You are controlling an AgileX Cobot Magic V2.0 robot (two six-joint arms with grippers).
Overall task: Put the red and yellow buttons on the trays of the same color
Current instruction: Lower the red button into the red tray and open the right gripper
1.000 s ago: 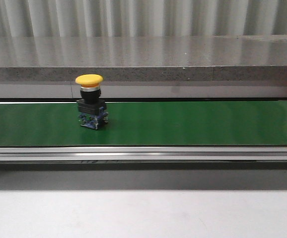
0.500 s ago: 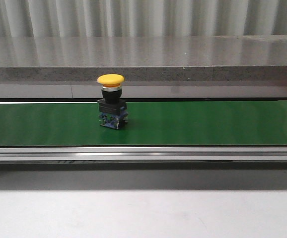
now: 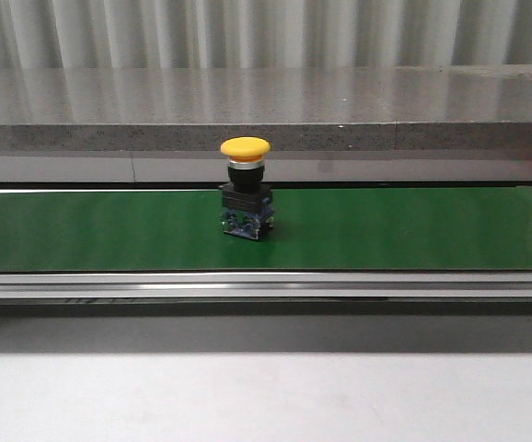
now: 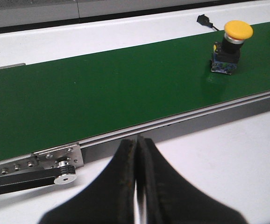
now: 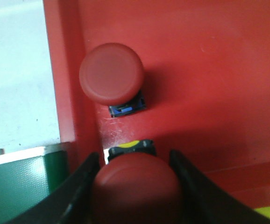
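While the yellow button stands upright on the green belt, unheld, the left gripper waits pinched together and empty, and the right gripper clasps a red button over the red tray, beside another red button already lying there.

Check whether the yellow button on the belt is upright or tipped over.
Upright. The yellow button stands on its blue base on the green belt, its cap on top, in both the front and left wrist views.

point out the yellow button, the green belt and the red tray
yellow button (image 3: 245,147), front view, on its yellow cap
green belt (image 3: 413,228), front view, on bare belt right of the button
red tray (image 5: 219,70), right wrist view, on its bare floor
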